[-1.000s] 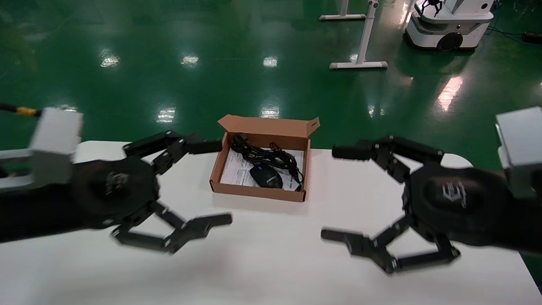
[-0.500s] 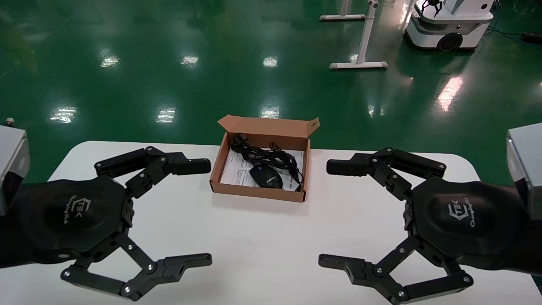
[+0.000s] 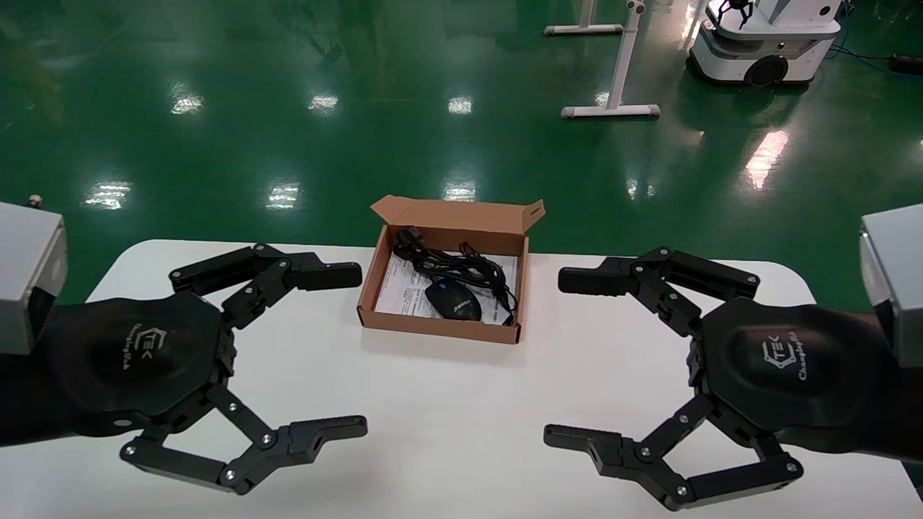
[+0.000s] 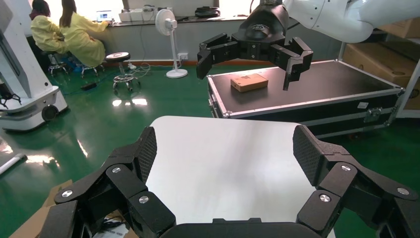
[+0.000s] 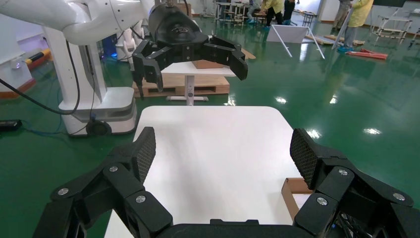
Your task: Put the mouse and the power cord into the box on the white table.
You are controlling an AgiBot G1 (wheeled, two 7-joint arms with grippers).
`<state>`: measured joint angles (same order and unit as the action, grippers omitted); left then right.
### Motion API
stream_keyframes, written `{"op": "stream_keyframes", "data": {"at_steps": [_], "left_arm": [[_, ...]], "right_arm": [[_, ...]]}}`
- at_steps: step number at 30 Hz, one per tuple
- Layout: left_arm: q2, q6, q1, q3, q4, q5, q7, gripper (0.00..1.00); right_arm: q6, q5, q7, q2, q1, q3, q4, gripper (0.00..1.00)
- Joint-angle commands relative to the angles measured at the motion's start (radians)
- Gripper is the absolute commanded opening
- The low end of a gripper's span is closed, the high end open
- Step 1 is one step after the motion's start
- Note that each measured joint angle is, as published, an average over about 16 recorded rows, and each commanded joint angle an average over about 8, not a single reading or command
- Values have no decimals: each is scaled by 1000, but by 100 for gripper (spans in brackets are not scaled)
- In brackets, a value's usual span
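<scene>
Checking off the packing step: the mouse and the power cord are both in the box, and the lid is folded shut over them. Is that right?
Not quite. The mouse and the power cord are both in the box, but the head view shows its lid flap standing open at the far side, not folded shut. The left gripper and right gripper are open on either side.

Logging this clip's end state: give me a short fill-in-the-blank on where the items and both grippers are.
1. The mouse lies inside the ____.
2. The power cord lies in the box, on the mouse's ____ side as seen from the robot.
3. The left gripper and right gripper hang over the white table, both ____ and empty.

Missing words: box; far; open
</scene>
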<state>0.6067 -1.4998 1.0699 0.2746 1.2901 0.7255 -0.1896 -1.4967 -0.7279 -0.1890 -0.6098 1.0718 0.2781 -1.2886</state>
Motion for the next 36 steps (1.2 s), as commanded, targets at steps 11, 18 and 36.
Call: {"op": "stream_keyframes", "data": {"at_steps": [11,18,36], "left_arm": [[4,3,3,4,-5,4,2,100],[4,4,4,5,-6,5,2,100],[5,5,5,6,-7,6,3,100]], "right_arm": [[1,-1,1,-1,1,1,3,100],[1,-2,1,-1,2,1,4,100],[1,-3,2,-1,3,2,5,100]]}}
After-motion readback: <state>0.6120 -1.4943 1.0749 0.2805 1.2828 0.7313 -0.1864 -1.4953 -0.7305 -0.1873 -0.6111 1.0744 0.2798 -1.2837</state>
